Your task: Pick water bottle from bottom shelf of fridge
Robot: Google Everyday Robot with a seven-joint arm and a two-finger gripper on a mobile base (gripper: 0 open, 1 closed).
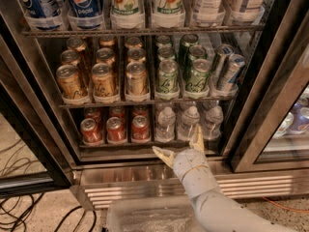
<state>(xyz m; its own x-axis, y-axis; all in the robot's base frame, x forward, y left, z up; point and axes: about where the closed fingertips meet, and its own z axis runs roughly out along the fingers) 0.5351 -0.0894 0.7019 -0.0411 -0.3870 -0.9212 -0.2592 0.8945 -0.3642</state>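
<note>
Three small clear water bottles with white caps stand at the right of the fridge's bottom shelf [145, 144]: one at the left [165, 124], one in the middle [188, 123] and one at the right [212, 122]. My gripper [180, 147] is open, just in front of the shelf edge and below the left and middle bottles. One cream finger [163, 155] points left and the other finger [197, 139] points up in front of the middle bottle's base. Nothing is between them. The white arm comes up from the bottom right.
Red soda cans [116, 128] fill the left of the bottom shelf. Gold cans [102, 79] and green cans [169, 75] sit on the rack above, large soda bottles [126, 1] on top. A clear plastic bin [149, 216] lies on the floor below. Black cables [29, 211] trail at left.
</note>
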